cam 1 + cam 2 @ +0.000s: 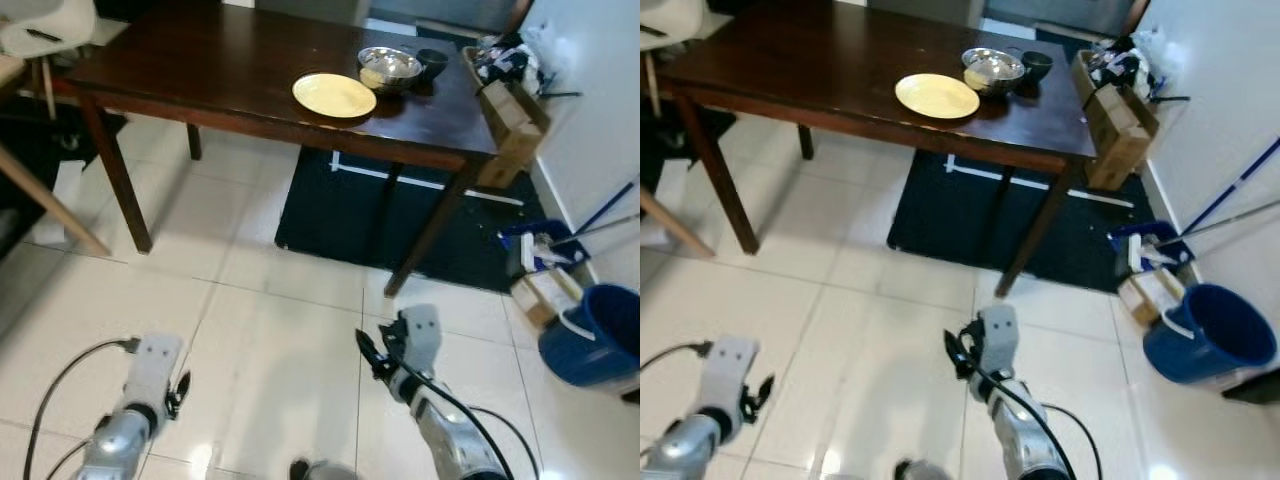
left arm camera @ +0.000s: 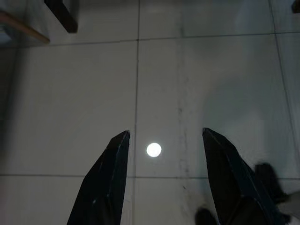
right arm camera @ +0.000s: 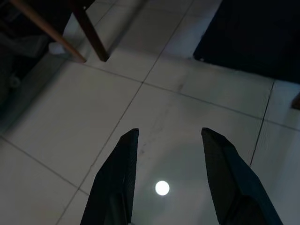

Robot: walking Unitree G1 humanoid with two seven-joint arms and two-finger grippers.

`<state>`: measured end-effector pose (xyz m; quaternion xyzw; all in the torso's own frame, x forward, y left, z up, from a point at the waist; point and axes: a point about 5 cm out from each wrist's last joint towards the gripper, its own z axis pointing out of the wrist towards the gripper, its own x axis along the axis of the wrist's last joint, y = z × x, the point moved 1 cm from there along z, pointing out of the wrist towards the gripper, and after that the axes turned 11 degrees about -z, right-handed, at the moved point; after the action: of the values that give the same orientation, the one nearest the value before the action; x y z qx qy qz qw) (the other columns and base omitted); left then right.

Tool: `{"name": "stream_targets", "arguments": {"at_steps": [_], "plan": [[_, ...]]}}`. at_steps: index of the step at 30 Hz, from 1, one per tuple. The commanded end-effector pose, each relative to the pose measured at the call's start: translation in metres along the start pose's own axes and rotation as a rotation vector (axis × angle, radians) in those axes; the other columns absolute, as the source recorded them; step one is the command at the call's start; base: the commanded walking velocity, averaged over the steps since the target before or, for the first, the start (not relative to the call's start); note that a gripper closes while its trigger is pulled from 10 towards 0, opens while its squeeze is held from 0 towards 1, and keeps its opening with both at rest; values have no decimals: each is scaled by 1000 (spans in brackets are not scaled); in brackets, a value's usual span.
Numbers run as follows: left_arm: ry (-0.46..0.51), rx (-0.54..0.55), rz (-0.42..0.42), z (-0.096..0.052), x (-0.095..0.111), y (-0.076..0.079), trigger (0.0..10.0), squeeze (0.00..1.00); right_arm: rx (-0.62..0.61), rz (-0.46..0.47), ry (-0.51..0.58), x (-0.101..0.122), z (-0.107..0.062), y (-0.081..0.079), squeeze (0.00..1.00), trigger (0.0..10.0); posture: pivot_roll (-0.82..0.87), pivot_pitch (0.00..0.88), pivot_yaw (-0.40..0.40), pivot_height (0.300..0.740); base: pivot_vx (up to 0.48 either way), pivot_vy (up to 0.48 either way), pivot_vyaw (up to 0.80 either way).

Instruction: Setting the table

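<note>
A dark wooden table [image 1: 230, 70] stands ahead of me. On its right part lie a pale yellow plate [image 1: 334, 95], a steel bowl [image 1: 390, 67] with something pale in it, and a small dark cup [image 1: 433, 63]. Both arms hang low over the white tiled floor, well short of the table. My left gripper [image 2: 164, 143] is open with only floor tiles between its fingers. My right gripper [image 3: 168, 138] is open too, also empty, pointing at the tiles near a table leg.
A dark mat [image 1: 400, 215] lies under the table's right end. A cardboard box [image 1: 512, 125] of clutter leans at the wall on the right. A blue bucket [image 1: 595, 335] and mop handles [image 1: 600, 225] stand at the right. A chair [image 1: 40, 30] is at the far left.
</note>
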<state>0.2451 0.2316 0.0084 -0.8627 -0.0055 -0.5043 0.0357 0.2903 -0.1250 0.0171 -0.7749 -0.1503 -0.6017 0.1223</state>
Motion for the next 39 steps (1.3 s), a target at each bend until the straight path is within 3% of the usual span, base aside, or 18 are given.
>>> {"name": "stream_targets", "arguments": {"at_steps": [1,5,15,24,29,33,39], "plan": [[12,-18,-1,1,4,9,10000,0,-24,2,-19,-5,-4,11,0,10000,74,64,-65,740,0,0,-706],[10,-15,-1,2,1,12,10000,0,-22,-2,-19,-4,-3,13,0,10000,75,60,-82,740,0,0,-684],[27,15,4,6,3,9,10000,0,-37,-14,6,7,4,22,0,10000,51,38,-72,740,0,0,0],[110,-47,92,13,26,18,10000,0,-64,14,41,6,2,17,0,10000,16,6,42,740,0,0,0],[130,-46,66,18,34,17,10000,0,-95,33,61,8,3,18,0,10000,-23,0,71,740,0,0,0],[131,-51,-10,20,37,16,10000,0,-87,32,70,12,7,16,0,10000,-58,0,64,740,0,0,0],[127,-80,-47,14,34,23,10000,0,-61,17,81,18,11,16,0,10000,-71,0,50,740,0,0,0]]}}
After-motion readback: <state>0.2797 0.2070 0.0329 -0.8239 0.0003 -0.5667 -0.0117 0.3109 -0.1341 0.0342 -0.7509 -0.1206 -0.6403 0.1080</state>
